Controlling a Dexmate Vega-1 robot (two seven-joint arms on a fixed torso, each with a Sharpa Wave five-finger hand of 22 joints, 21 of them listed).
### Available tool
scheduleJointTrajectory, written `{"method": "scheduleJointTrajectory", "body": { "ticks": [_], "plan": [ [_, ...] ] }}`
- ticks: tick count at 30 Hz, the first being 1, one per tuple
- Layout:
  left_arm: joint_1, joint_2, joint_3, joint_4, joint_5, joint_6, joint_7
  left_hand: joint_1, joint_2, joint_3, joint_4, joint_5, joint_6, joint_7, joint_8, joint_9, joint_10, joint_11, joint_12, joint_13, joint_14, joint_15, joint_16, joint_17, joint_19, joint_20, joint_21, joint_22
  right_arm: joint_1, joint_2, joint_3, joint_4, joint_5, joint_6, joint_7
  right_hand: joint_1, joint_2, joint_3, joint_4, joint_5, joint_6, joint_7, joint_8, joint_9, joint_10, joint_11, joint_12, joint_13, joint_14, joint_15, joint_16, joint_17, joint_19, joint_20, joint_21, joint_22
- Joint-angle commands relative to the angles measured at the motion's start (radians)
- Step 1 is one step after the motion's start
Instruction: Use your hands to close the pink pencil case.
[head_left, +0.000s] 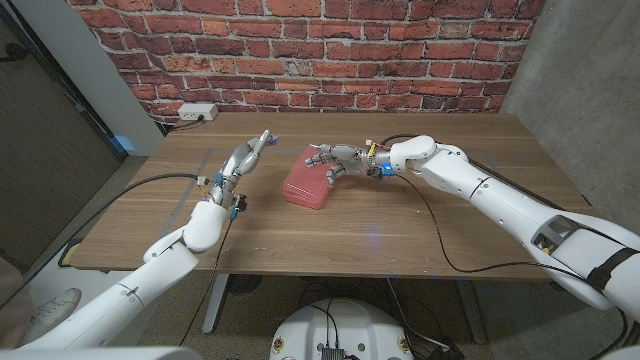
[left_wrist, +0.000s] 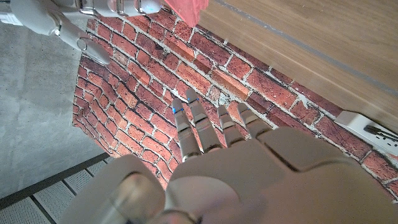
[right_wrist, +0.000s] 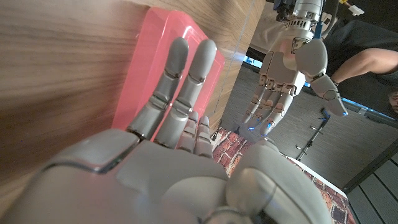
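The pink case (head_left: 307, 183) sits just left of centre in the head view, on the wooden table (head_left: 400, 230), and its lid is down, so what is inside cannot be seen. The right hand (head_left: 333, 160) comes in from the right of the frame and hangs over the case's upper right corner, fingers (head_left: 322, 157) loosely extended and gripping nothing. Whether they touch the lid is hard to tell from up here. In the right wrist view those fingers (right_wrist: 176, 87) reach out across the pink lid (right_wrist: 186, 59), side by side, at most resting on it.

Over to the left hand (head_left: 243, 160), left of the case in the head view, raised and apart from it, fingers stretched out straight and holding nothing. The left wrist view agrees: fingers (left_wrist: 214, 127) extended, slightly spread, empty, with the brick wall (left_wrist: 143, 93) beyond them and a corner of pink at that picture's top edge.

A white power strip (head_left: 193, 113) lies at the table's upper left corner.
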Motion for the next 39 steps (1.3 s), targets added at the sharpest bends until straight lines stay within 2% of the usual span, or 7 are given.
{"method": "scheduleJointTrajectory", "body": {
  "ticks": [1, 11, 19, 24, 28, 32, 39],
  "plan": [
    [0.010, 0.007, -0.008, -0.009, -0.046, -0.002, -0.058, 0.003, 0.003, -0.009, 0.000, 0.003, 0.012, 0.006, 0.000, 0.003, 0.022, 0.005, 0.009, 0.001, 0.006, -0.091, -0.004, 0.005, -0.004, 0.007, 0.000, 0.002, 0.020, 0.034, -0.049, 0.066, -0.052, -0.027, -0.020, -0.046, -0.043, -0.037, 0.020, -0.003, 0.024, -0.010, 0.009, 0.003, 0.015, -0.001, 0.012, 0.001, 0.016, -0.023, 0.014, 0.021, 0.019, -0.042, 0.011, -0.004],
    [0.014, 0.006, -0.012, -0.004, -0.047, -0.015, -0.059, 0.003, 0.003, -0.009, 0.001, 0.003, 0.011, 0.005, -0.002, 0.003, 0.017, 0.006, 0.005, 0.001, 0.003, -0.090, -0.005, 0.005, -0.005, 0.008, -0.001, 0.003, 0.055, 0.085, -0.104, 0.188, -0.097, -0.055, 0.010, -0.085, -0.050, -0.059, 0.042, 0.007, 0.025, 0.034, 0.005, 0.001, 0.027, 0.027, 0.011, -0.001, 0.037, -0.025, 0.028, 0.039, 0.051, -0.059, 0.025, -0.006],
    [0.010, 0.008, -0.012, 0.006, -0.046, -0.028, -0.066, 0.003, 0.003, -0.009, 0.002, 0.003, 0.014, 0.007, -0.002, 0.003, 0.016, 0.006, 0.003, 0.001, 0.004, -0.090, -0.005, 0.006, -0.005, 0.008, -0.001, 0.003, 0.061, 0.087, -0.118, 0.191, -0.119, -0.078, 0.012, -0.092, -0.049, -0.064, 0.047, 0.011, 0.026, 0.051, 0.004, 0.001, 0.029, 0.053, 0.010, -0.002, 0.047, -0.026, 0.034, 0.046, 0.059, -0.064, 0.025, -0.013],
    [0.003, 0.007, -0.010, 0.018, -0.050, -0.040, -0.076, 0.002, 0.003, -0.009, 0.002, 0.003, 0.015, 0.007, -0.003, 0.003, 0.016, 0.007, 0.002, 0.001, 0.003, -0.090, -0.006, 0.006, -0.005, 0.008, -0.001, 0.003, 0.059, 0.082, -0.118, 0.180, -0.122, -0.099, 0.009, -0.096, -0.049, -0.068, 0.051, 0.015, 0.024, 0.071, 0.002, 0.001, 0.034, 0.090, 0.009, -0.002, 0.049, -0.026, 0.035, 0.049, 0.059, -0.066, 0.027, -0.010],
    [-0.006, 0.004, -0.007, 0.029, -0.049, -0.049, -0.080, 0.002, 0.003, -0.010, 0.002, 0.003, 0.014, 0.007, -0.004, 0.003, 0.016, 0.005, 0.001, 0.001, 0.003, -0.089, -0.006, 0.006, -0.005, 0.009, -0.001, 0.003, 0.061, 0.075, -0.123, 0.167, -0.129, -0.119, 0.006, -0.098, -0.049, -0.070, 0.052, 0.017, 0.027, 0.079, 0.003, 0.001, 0.037, 0.098, 0.010, -0.002, 0.049, -0.026, 0.034, 0.048, 0.063, -0.068, 0.033, -0.004],
    [-0.013, 0.002, -0.004, 0.038, -0.049, -0.058, -0.085, 0.002, 0.003, -0.010, 0.003, 0.003, 0.015, 0.007, -0.005, 0.003, 0.016, 0.007, 0.000, 0.000, 0.003, -0.088, -0.007, 0.006, -0.005, 0.009, -0.001, 0.003, 0.074, 0.085, -0.138, 0.201, -0.138, -0.128, 0.023, -0.101, -0.054, -0.078, 0.055, 0.020, 0.026, 0.123, 0.002, 0.001, 0.032, 0.135, 0.005, -0.003, 0.052, -0.026, 0.037, 0.052, 0.068, -0.072, 0.035, -0.004],
    [-0.018, -0.003, -0.003, 0.048, -0.051, -0.064, -0.086, 0.002, 0.003, -0.010, 0.003, 0.003, 0.016, 0.007, -0.005, 0.003, 0.017, 0.005, -0.001, 0.000, 0.001, -0.088, -0.007, 0.006, -0.005, 0.009, -0.001, 0.003, 0.086, 0.100, -0.155, 0.250, -0.154, -0.148, 0.028, -0.104, -0.057, -0.084, 0.059, 0.024, 0.033, 0.148, 0.003, 0.001, 0.039, 0.156, 0.006, -0.003, 0.059, -0.026, 0.041, 0.057, 0.081, -0.080, 0.040, -0.002]
  ]
}}
